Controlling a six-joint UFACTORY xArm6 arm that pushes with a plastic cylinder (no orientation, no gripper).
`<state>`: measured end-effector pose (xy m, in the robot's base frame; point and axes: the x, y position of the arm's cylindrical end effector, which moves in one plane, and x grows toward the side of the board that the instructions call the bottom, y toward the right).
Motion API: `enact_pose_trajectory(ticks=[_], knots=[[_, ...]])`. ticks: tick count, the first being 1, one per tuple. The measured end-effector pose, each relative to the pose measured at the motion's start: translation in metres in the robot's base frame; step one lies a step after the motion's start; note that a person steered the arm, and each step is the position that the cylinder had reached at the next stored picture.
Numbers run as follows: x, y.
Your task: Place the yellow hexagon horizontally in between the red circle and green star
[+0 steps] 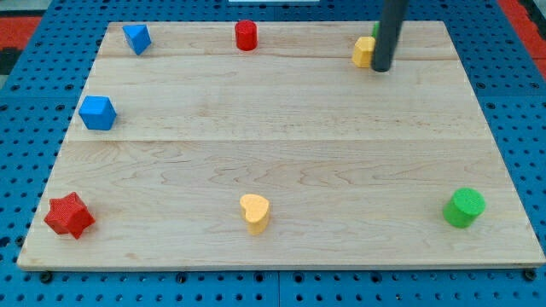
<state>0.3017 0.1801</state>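
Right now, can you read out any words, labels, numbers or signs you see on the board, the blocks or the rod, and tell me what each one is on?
None: no text, number, brand or sign shows anywhere.
Wooden board: bare wood grain only.
Blocks, such as the yellow hexagon, red circle and yellow heart: plain coloured faces.
Rod ending in my tip, touching the yellow hexagon's right side: plain dark, unmarked.
Blue pegboard: only holes.

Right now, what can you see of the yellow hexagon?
The yellow hexagon is a small, matte yellow block lying flat near the wooden board's top edge, toward the view's right. Only its left part shows; my tip stands right against its right side and the rod hides the rest. A sliver of green peeks out behind it, shape unclear.
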Motion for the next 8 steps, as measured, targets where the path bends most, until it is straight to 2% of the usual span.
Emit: enact_pose_trajectory(ticks=[1,3,4,8], knots=[[-0.009,0.006],[-0.042,-0.067],[-0.033,-0.073],[-0.052,-0.106]])
